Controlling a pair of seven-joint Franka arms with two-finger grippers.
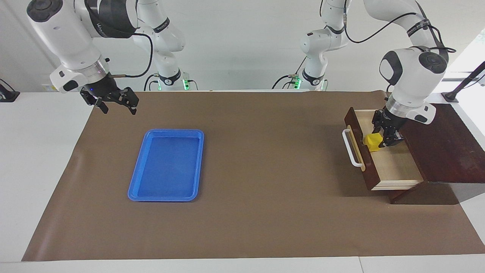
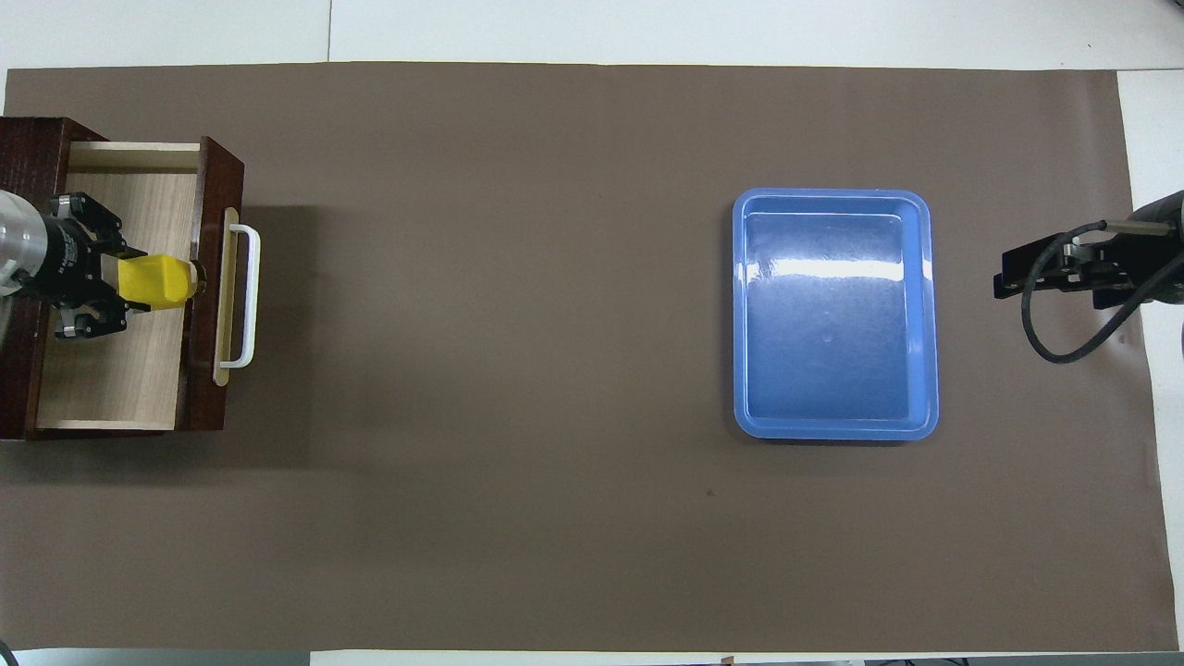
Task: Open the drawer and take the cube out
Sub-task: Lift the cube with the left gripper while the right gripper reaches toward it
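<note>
The left gripper point(image 1: 382, 141) clamps the yellow cube point(image 1: 373, 142) inside the open drawer point(image 1: 394, 167), close to its front panel. The cube looks light, stiff and smooth; flat opposite faces are the place to pinch. The right gripper point(image 1: 115, 105) waits open, near the blue tray point(image 1: 138, 178).

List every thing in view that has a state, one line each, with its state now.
drawer: pulled open, pale interior showing.
cube: inside the open drawer, tilted, gripped by the left claw.
left claw: down in the drawer, shut on the cube.
right claw: open, empty, waiting in the air over the brown mat's edge at the right arm's end.
blue tray: flat on the mat, nothing in it.
</note>
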